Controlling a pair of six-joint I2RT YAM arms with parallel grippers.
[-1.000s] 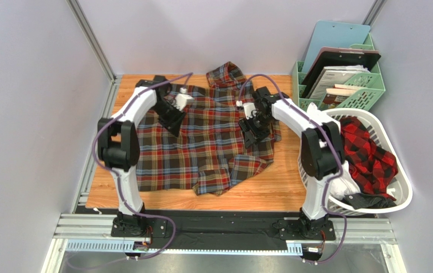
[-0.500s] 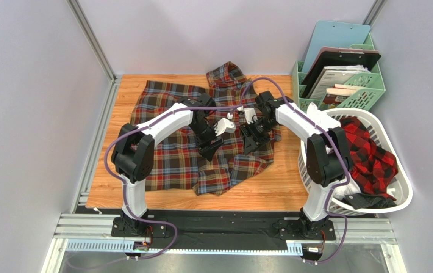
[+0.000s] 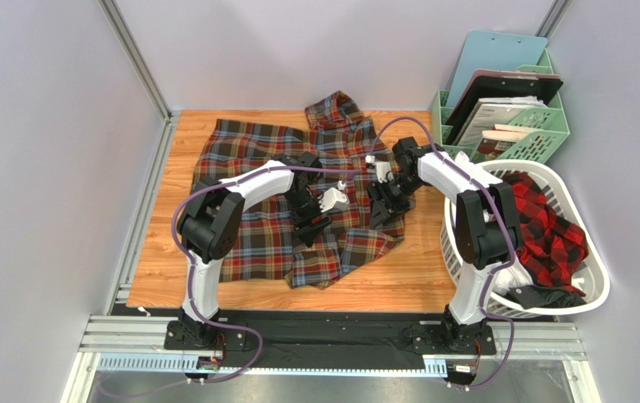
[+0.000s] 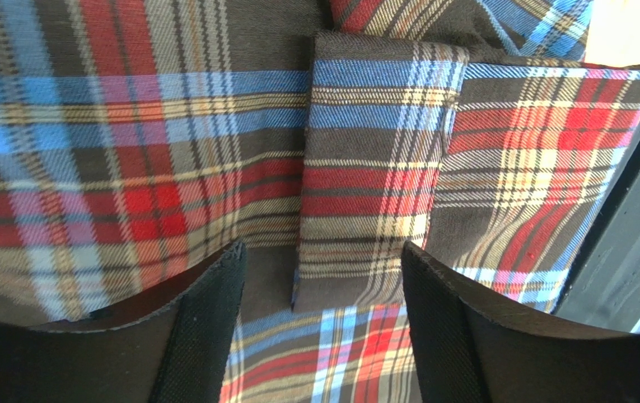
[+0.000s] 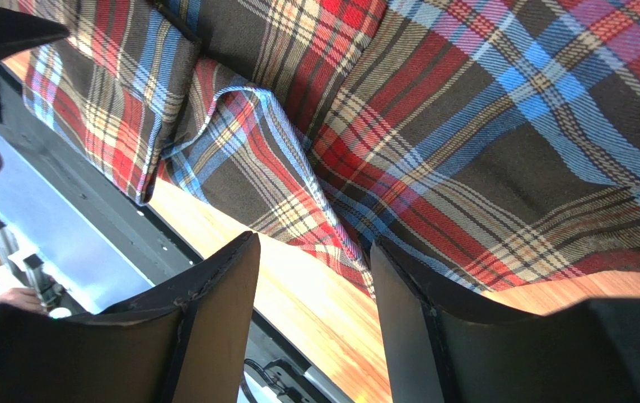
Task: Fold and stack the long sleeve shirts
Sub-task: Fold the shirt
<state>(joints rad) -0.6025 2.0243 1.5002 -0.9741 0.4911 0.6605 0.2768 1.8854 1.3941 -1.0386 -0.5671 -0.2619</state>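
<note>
Rail: a ridged aluminium rail (image 3: 130, 336) and a black strip run along the near edge, and two arm bases are bolted there.
Surface: an orange-brown wood-grain table (image 3: 416, 277), flat and rectangular, with bare wood showing along its near and right edges.
Room: plain pale grey walls (image 3: 340, 50) on three sides, with metal posts at the two far corners.
Shirts: two in all.
Tartan shirt (image 3: 256, 159): soft woven flannel in dark brown-olive crossed with red, blue and pale lines. It lies spread over the middle of the table from near the near edge to the far edge, rumpled at its near right part, with a sleeve bunched at the far edge.
Left gripper (image 4: 321, 256): low over the middle of the shirt. The two dark fingers are spread wide with nothing between them, above a folded band of cloth (image 4: 373, 168).
Right gripper (image 5: 315, 245): over the shirt's right side. The fingers are parted and empty, with wrinkled cloth and bare wood below.
Basket (image 3: 533, 166): one, of white slatted plastic and oval, beyond the table's right edge.
Red-and-black check shirt (image 3: 550, 227): heaped inside the basket.
Organizer (image 3: 542, 138): one, of green mesh plastic, beyond the far right corner, holding several upright clipboards and papers.
</note>
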